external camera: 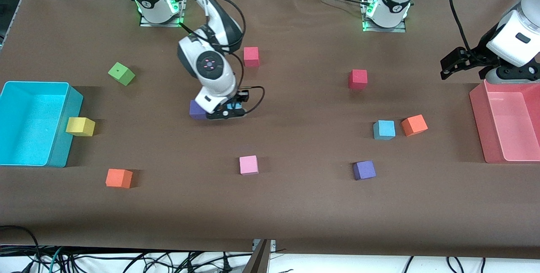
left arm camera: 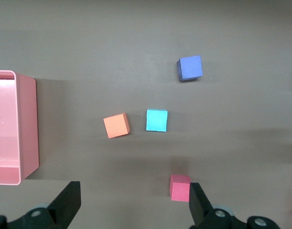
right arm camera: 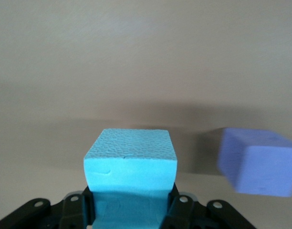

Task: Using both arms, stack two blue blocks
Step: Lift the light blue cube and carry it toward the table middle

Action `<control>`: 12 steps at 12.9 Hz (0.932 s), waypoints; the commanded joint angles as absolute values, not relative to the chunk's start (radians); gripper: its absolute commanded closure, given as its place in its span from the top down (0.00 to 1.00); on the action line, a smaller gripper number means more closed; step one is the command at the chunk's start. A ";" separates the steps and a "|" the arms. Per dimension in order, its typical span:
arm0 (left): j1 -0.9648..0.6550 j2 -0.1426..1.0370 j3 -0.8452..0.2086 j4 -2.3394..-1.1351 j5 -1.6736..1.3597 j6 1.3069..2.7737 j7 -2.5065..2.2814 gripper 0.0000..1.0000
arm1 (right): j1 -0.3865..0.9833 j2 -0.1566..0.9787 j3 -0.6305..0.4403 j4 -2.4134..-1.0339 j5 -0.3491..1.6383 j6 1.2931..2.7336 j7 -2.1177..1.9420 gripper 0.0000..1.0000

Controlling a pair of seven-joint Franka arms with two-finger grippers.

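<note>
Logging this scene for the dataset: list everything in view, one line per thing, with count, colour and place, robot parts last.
blue blocks: 2, light blue; one in the right gripper, one on the table beside an orange block
purple blocks: 2; one beside the right gripper, one nearer the camera than the free blue block
orange blocks: 2;
red blocks: 2;
pink block: 1
yellow block: 1, against the cyan bin
green block: 1
cyan bin: 1, right arm's end
pink bin: 1, left arm's end
right gripper: shut on a blue block
left gripper: open, waiting beside the pink bin
</note>
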State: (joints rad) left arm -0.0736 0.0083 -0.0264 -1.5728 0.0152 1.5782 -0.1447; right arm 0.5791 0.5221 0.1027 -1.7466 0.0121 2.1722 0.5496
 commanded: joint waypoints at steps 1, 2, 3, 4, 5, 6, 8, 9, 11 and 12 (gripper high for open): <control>-0.067 -0.014 -0.032 -1.595 0.041 1.585 -0.133 1.00 | 0.636 0.598 0.095 -1.637 0.023 2.134 0.600 0.00; -0.067 -0.014 -0.032 -1.595 0.041 1.585 -0.133 1.00 | 0.653 0.624 0.097 -1.609 0.023 2.132 0.629 0.00; -0.067 -0.012 -0.032 -1.595 0.041 1.586 -0.132 1.00 | 0.666 0.649 0.097 -1.583 0.023 2.126 0.641 0.00; -0.067 -0.012 -0.032 -1.595 0.041 1.586 -0.133 1.00 | 0.681 0.670 0.097 -1.562 0.023 2.123 0.649 0.00; -0.067 -0.014 -0.032 -1.597 0.041 1.586 -0.133 1.00 | 0.698 0.689 0.095 -1.552 0.023 2.123 0.655 0.00; -0.067 -0.012 -0.032 -1.595 0.041 1.586 -0.133 1.00 | 0.706 0.712 0.097 -1.536 0.023 2.125 0.657 0.00; -0.067 -0.012 -0.032 -1.597 0.041 1.586 -0.133 1.00 | 0.715 0.732 0.097 -1.523 0.021 2.125 0.672 0.00; -0.067 -0.012 -0.032 -1.597 0.041 1.586 -0.132 1.00 | 0.716 0.732 0.097 -1.523 0.021 2.125 0.673 0.00; -0.067 -0.014 -0.032 -1.597 0.041 1.586 -0.132 1.00 | 0.724 0.738 0.097 -1.523 0.021 2.128 0.676 0.00; -0.067 -0.012 -0.032 -1.597 0.041 1.586 -0.132 1.00 | 0.727 0.742 0.097 -1.523 0.021 2.131 0.676 0.00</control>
State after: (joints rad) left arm -0.0728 0.0083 -0.0264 -1.5742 0.0152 1.5782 -0.1447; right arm 0.7103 0.7257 0.1028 -1.5561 0.0123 2.1511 0.6622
